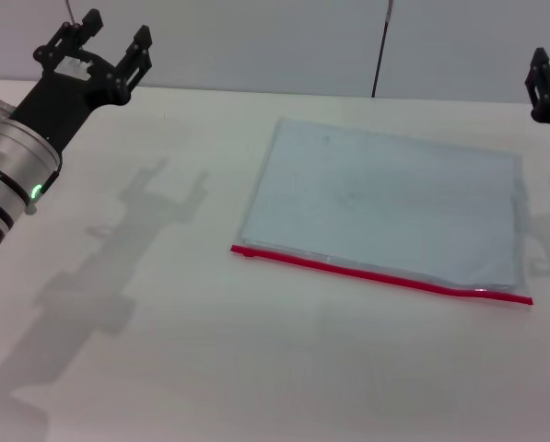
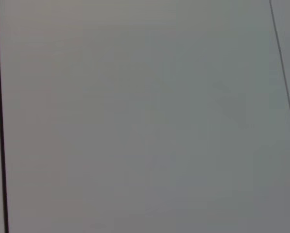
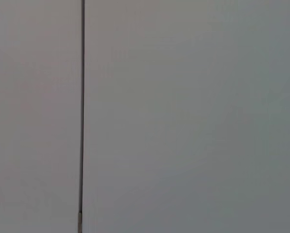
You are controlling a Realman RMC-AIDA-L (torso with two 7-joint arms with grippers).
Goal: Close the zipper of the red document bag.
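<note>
The red document bag (image 1: 385, 207) lies flat on the white table, right of centre in the head view, pale blue-grey and translucent. Its zipper (image 1: 376, 273) is the bright red strip along the near long edge, with a small red nub at the left end (image 1: 247, 251). My left gripper (image 1: 104, 51) is raised at the far left, well away from the bag, fingers spread open and empty. My right gripper (image 1: 546, 87) shows only partly at the right edge, above the bag's far right corner. Both wrist views show only a plain grey wall.
The white table (image 1: 164, 322) stretches wide to the left of and in front of the bag. A grey wall with a dark vertical seam (image 1: 380, 46) stands behind the table. The left arm's shadow falls on the table left of the bag.
</note>
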